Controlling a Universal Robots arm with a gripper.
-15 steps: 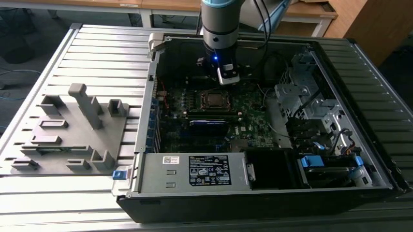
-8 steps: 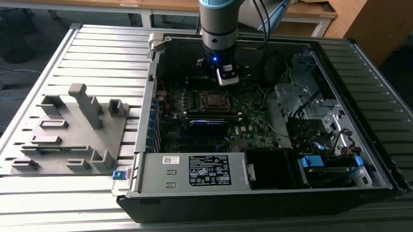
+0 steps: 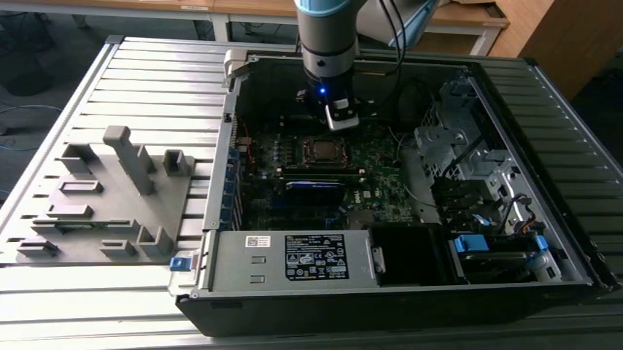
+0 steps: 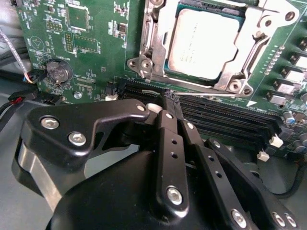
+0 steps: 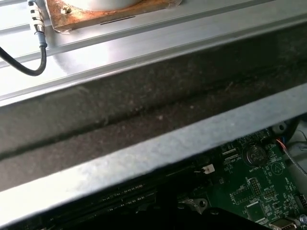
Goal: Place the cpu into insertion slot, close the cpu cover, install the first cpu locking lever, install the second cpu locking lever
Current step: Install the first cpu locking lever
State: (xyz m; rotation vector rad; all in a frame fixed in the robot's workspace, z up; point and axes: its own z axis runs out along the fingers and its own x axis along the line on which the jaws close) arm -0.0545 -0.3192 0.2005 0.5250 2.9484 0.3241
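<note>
The cpu (image 4: 204,45) sits seated in its socket under the closed cpu cover (image 4: 158,28), just ahead of the gripper (image 4: 170,103), fingers pinched together, probably on the thin lever wire.

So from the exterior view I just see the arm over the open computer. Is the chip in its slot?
Observer: Yes. In the second wrist view the cpu lies in the socket, the cpu cover down around it.
Visitor: And where's the hand?
Observer: The hand is low beside the socket, its tip at a thin metal lever along the cover's edge.
Visitor: Anything else nearby?
Observer: A round coin battery on the board.
</note>
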